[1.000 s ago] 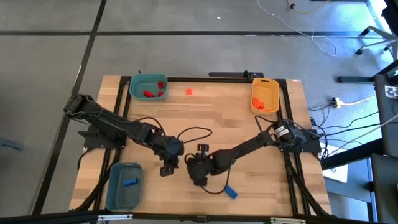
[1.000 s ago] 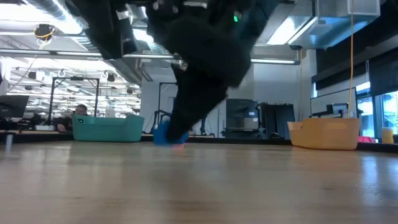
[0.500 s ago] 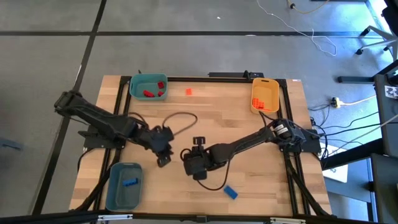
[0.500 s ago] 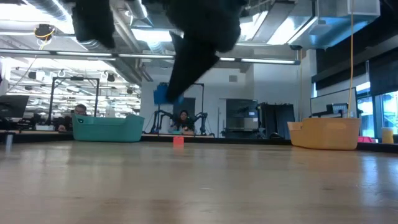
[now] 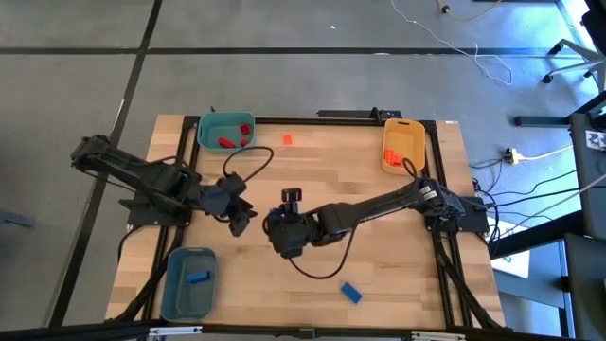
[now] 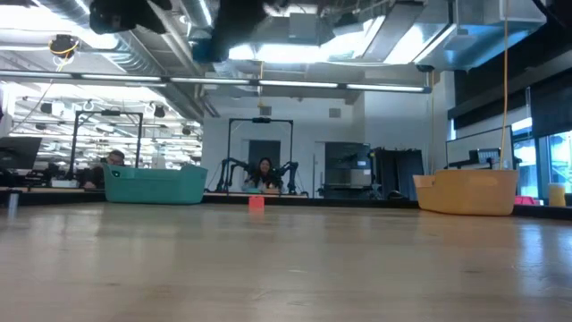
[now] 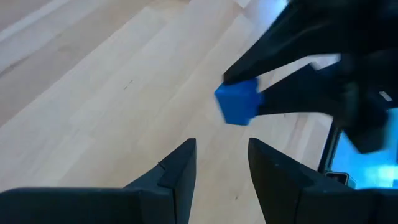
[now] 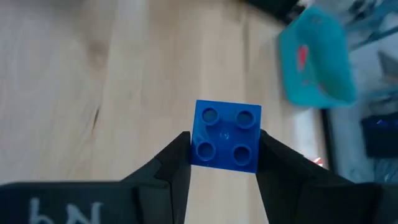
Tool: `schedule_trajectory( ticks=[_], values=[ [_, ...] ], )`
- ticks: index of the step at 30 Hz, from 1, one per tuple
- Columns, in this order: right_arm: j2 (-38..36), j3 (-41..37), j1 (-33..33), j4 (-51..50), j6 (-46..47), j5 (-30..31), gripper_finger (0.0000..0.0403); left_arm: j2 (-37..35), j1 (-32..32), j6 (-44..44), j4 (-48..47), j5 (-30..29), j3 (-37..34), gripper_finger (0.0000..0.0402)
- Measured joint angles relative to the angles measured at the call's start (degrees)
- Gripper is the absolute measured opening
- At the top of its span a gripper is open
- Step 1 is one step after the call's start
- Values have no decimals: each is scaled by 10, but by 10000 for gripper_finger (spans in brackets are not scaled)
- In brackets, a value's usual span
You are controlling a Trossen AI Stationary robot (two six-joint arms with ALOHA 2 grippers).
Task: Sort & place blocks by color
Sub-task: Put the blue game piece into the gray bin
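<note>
My right gripper (image 8: 225, 148) is shut on a small blue block (image 8: 226, 135) with four studs, high above the table's middle (image 5: 280, 241). My left gripper (image 7: 221, 152) stands open with nothing between its fingers, left of the right one (image 5: 240, 220); its wrist view shows the same blue block (image 7: 237, 102) in the other gripper. A second blue block (image 5: 351, 293) lies flat on the table near the front edge. An orange block (image 5: 288, 139) lies at the far side of the table (image 6: 256, 202). My right gripper pinches the blue block by two opposite side walls (image 8: 198, 149), one finger on each. The studded top faces the wrist camera. The fingers slant down toward the table. The block is lifted clear of the table.
A teal bin (image 5: 225, 131) with red blocks stands at the far left. A yellow-orange bin (image 5: 402, 145) with orange blocks stands at the far right. A grey-blue bin (image 5: 188, 281) with one blue block stands at the near left. Black cables loop over the table's middle.
My right gripper has risen with the blue block and gone toward the table's left edge; the block has gone from near table height to near the top of the low view. My left gripper has risen too, drawing back toward the left and far edges, and has rolled.
</note>
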Motion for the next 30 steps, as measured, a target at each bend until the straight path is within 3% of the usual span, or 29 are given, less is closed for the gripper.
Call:
schedule_trajectory(
  ticks=[9,30],
  values=[
    [-1,77,-3,-1,-36,26,140,-24,0,-4,-5,-22,0,137],
    [-1,80,-3,32,-67,26,140,-29,0,29,90,-21,0,137]
  ],
)
